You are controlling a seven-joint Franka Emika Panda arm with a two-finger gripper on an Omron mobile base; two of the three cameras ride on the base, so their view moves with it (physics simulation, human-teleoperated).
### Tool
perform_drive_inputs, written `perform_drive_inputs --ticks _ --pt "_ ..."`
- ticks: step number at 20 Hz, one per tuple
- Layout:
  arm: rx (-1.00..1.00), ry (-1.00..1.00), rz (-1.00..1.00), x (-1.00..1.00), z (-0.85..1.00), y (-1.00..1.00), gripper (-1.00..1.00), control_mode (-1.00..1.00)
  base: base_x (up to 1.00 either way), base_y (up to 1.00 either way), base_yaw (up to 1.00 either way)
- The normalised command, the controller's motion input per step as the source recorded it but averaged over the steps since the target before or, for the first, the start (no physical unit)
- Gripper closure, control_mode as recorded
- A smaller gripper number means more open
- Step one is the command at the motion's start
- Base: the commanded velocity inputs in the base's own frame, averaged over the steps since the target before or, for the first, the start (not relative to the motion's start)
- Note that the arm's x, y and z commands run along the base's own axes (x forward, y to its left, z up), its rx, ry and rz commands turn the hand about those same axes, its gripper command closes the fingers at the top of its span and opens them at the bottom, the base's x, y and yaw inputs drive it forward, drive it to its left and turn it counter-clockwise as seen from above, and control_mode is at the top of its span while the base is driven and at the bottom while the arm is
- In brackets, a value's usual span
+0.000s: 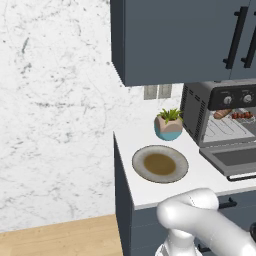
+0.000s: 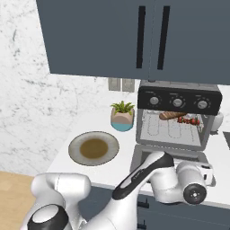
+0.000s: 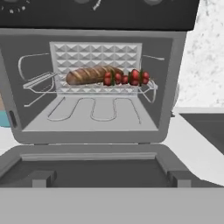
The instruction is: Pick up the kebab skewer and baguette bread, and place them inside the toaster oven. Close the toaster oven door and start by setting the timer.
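Bread and meat both lie on the wire rack (image 3: 87,89) inside the toaster oven (image 2: 178,117); the baguette bread (image 3: 89,75) rests to the left in the hand view, and the kebab skewer (image 3: 127,78) sits just beside it, its near end overlapping the loaf's right end; in the left base view the baguette bread (image 1: 222,114) and kebab skewer (image 1: 242,115) show through the open front, below the silver knobs (image 1: 228,100). The toaster oven door (image 3: 87,168) hangs dropped flat toward the robot, level with the white counter (image 1: 145,190). The gripper (image 2: 204,173) hovers low in front of that door, its fingers showing at the bottom of the hand view; it stands spread wide and carries nothing. To the left of the oven on the counter sits a small potted plant (image 1: 169,124); nearer the front edge lies a round plate (image 1: 160,163) with a brown centre. Dark blue cabinets (image 2: 134,36) hang above.
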Motion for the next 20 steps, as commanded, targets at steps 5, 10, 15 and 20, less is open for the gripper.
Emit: perform_drive_inputs --ticks 5,10,15,20 --pt "-0.02 0.0 0.0 -0.54 0.0 -0.05 -1.0 -1.0 0.0 0.0 0.0" --pt "0.0 0.0 0.0 -0.58 0.0 -0.26 -1.0 -1.0 0.0 0.0 0.0" --pt "0.0 0.0 0.0 -0.48 -0.02 -0.28 -1.0 -1.0 0.0 0.0 0.0" --pt "0.0 0.0 0.0 -0.3 -0.08 -0.36 -1.0 -1.0 0.0 0.0 0.0"
